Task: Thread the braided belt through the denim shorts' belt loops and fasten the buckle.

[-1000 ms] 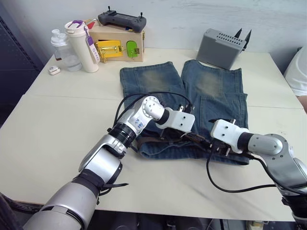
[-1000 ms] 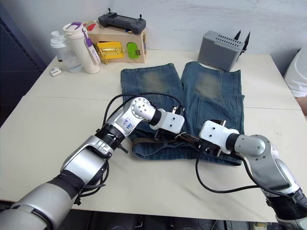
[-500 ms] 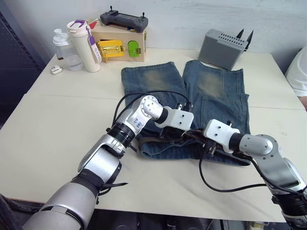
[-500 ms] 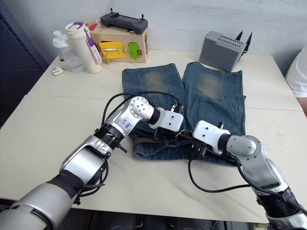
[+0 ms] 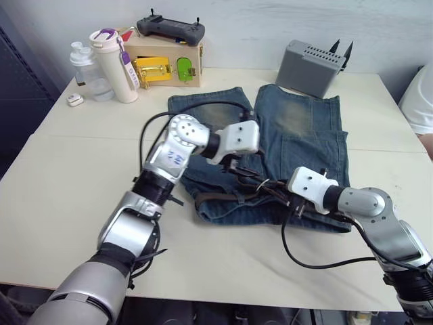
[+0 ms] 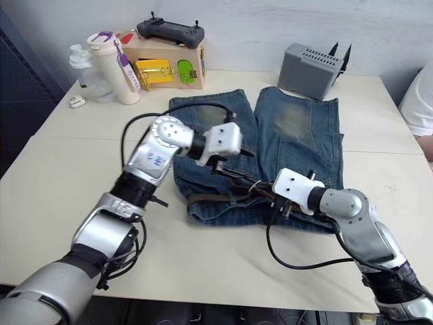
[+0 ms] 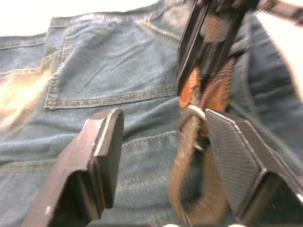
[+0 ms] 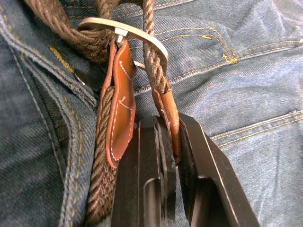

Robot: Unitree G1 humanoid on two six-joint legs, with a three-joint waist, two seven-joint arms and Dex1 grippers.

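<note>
The denim shorts lie flat on the bench, waistband at the near edge, legs running away toward the far side. The braided belt lies along the waistband, its long axis running across the shorts from left to right. Its left part rests on the denim near the left hip; toward the middle it lifts off the cloth and bunches up between the two arms.

The right pincer is pressed together on the tan leather tip of the belt, at the middle of the waistband. In the right wrist view the tip passes through the buckle, whose silver frame lies across the belt's line, with the brown leather tab beside it and the woven strap doubling back below. The belt's end there points toward the right pincer's fingers.

The left pincer is spread wide, hovering above the shorts just beyond the waistband, holding nothing. In its wrist view the belt and buckle hang just inside its one finger, with the right pincer's black fingers gripping the strap beyond.

At the far side of the bench stand a white bottle, a wooden box with a controller on top, and a grey box.
</note>
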